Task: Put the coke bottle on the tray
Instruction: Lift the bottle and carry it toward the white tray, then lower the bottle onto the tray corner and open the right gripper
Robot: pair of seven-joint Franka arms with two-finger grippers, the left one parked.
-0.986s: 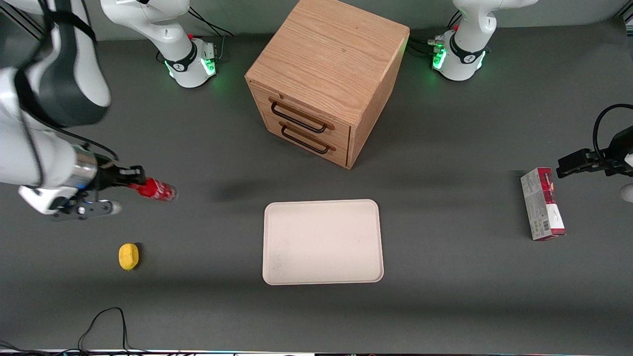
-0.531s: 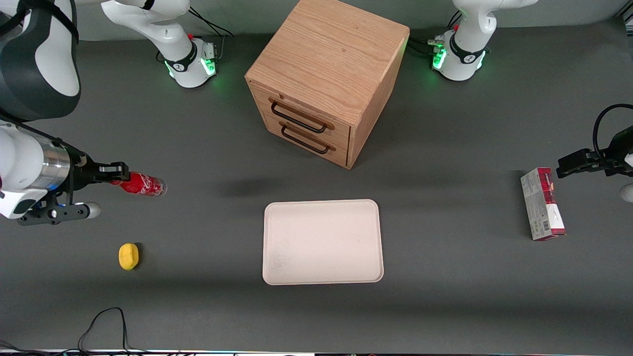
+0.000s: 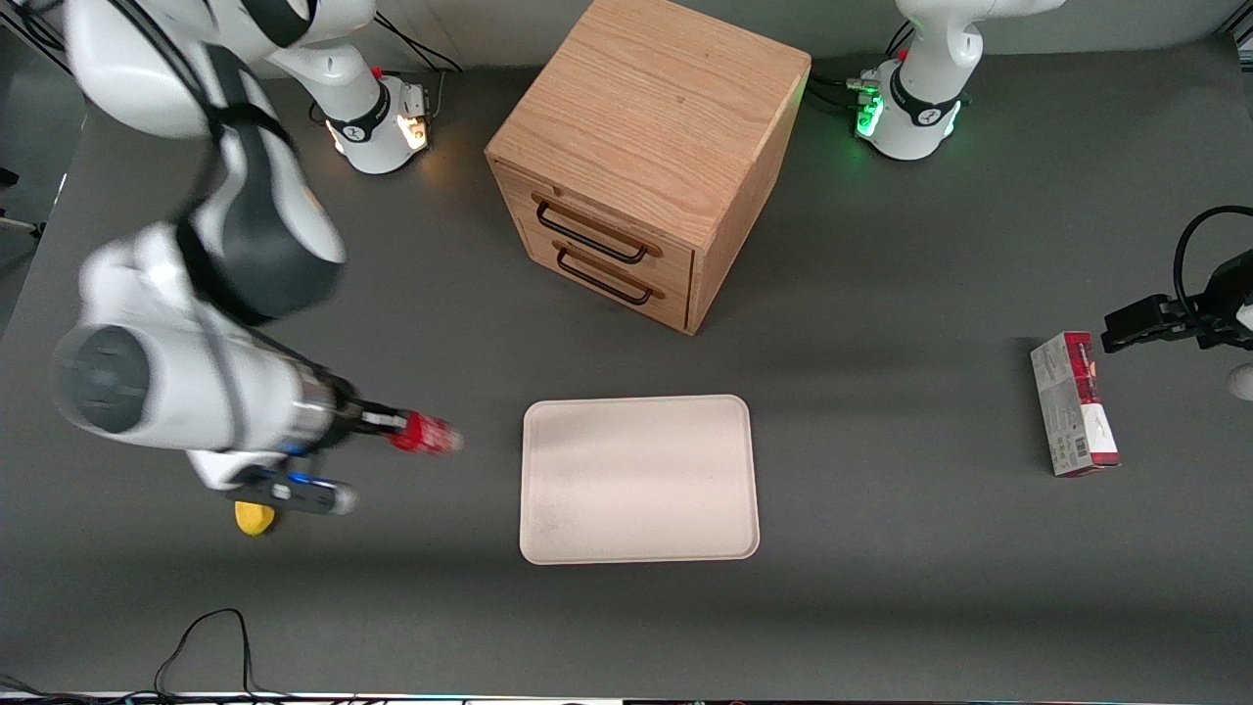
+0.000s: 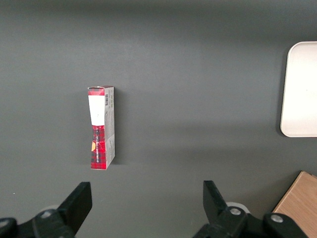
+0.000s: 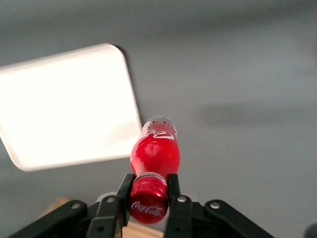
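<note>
Two black fingers of the right arm's gripper pinch the neck of the coke bottle just under its red cap, closed tight on it, the bottle carried off the table with its clear base pointing away from the wrist. In the front view the gripper and the bottle hang over bare grey table, near the tray but not yet above it, off the tray's edge toward the working arm's end. Taking the tray as a clock face in that front view, the bottle sits at about nine o'clock. A yellow lemon-like object lies on the table at about nine o'clock, partly covered by the arm's wrist, nearer the front camera than the bottle. At twelve o'clock stands a wooden cabinet with two drawers, both shut, their dark handles facing the tray. At three o'clock, well apart and toward the parked arm's end of the table, a red-and-grey carton lies flat.
</note>
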